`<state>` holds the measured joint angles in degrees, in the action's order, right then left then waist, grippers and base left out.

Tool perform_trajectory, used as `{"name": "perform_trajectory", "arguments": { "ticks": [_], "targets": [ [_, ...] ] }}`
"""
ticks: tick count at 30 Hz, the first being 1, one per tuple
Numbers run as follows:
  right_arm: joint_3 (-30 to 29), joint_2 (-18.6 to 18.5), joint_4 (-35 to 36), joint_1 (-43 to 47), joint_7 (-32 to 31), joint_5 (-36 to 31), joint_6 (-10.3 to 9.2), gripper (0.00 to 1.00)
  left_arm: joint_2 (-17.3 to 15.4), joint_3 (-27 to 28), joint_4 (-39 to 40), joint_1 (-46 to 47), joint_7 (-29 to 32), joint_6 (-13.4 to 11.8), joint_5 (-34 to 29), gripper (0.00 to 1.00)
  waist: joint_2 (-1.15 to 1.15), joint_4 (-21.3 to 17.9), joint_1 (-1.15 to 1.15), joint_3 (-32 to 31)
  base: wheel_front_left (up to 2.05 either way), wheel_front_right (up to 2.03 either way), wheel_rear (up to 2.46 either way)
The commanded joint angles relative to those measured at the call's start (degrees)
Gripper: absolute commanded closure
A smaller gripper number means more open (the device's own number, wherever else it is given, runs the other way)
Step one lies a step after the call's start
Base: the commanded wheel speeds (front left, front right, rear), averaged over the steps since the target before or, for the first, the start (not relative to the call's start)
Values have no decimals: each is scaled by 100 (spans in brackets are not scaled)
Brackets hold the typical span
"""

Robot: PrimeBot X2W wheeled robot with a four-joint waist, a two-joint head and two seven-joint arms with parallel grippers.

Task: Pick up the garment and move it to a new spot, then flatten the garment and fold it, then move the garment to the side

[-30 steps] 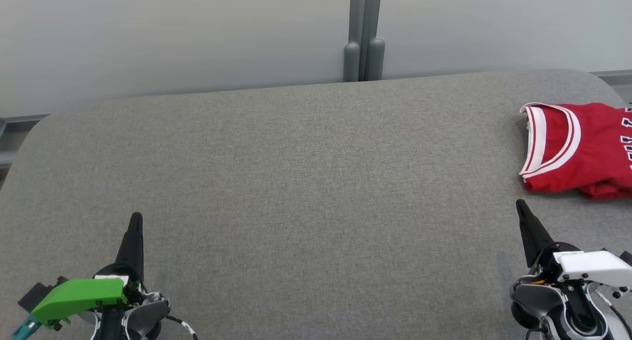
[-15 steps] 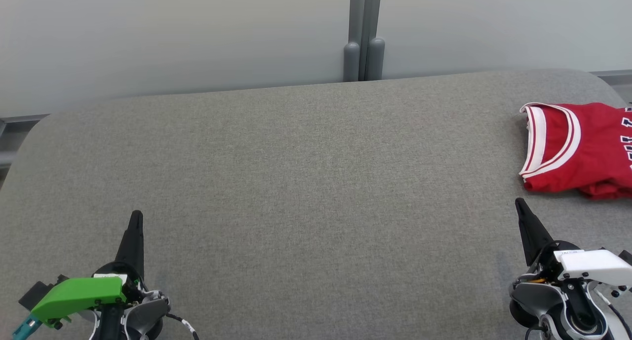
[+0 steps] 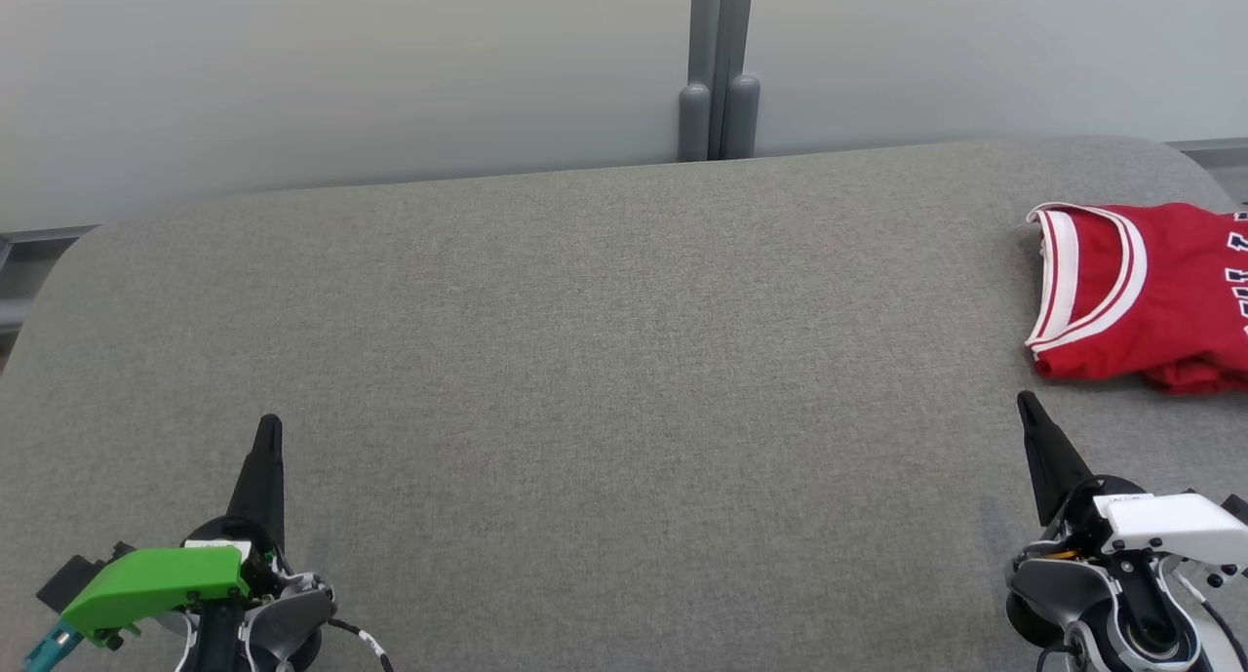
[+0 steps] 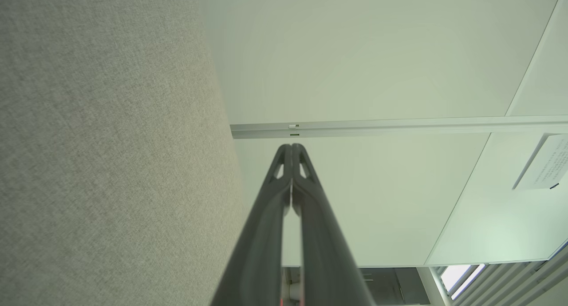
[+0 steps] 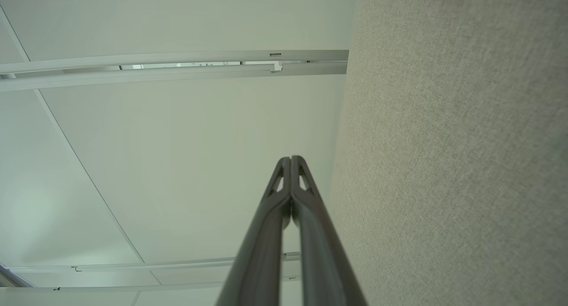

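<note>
A red jersey (image 3: 1155, 296) with white trim lies folded at the far right of the grey fabric surface (image 3: 604, 360), partly cut off by the head view's right edge. My right gripper (image 3: 1026, 405) hovers just below the jersey's near edge, apart from it, fingers pressed together with nothing between them. At the lower left my left gripper (image 3: 270, 428) is likewise shut and empty, far from the jersey. The left wrist view shows its fingertips (image 4: 291, 149) touching; in the right wrist view the tips (image 5: 290, 160) meet too.
The grey surface has rounded back corners and ends at a pale wall (image 3: 341, 67) with a grey vertical post (image 3: 720, 67) behind its middle. Broad bare fabric stretches between the two grippers.
The right gripper has stayed in place below the jersey. The left gripper has barely moved. The jersey lies as before.
</note>
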<state>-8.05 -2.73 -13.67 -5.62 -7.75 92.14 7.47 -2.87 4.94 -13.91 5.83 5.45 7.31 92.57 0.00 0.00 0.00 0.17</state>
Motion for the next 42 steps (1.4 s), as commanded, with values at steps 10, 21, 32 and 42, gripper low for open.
{"name": "perform_trajectory", "arguments": {
  "ticks": [10,21,32,42],
  "targets": [
    [7,-29,-11,-53,-18,31,4,100,0,9,10,64,-1,32,5,100,0,0,0,0,0,0,0],
    [7,-29,-11,-53,-17,31,4,100,0,8,9,64,-1,33,5,100,0,0,0,0,0,0,0],
    [8,-29,-11,-53,-17,31,4,100,0,8,10,64,-1,33,5,100,0,0,0,0,0,0,0],
    [7,-29,-11,-53,-17,31,4,100,0,8,10,63,-2,33,5,100,0,0,0,0,0,0,0]
  ]
}}
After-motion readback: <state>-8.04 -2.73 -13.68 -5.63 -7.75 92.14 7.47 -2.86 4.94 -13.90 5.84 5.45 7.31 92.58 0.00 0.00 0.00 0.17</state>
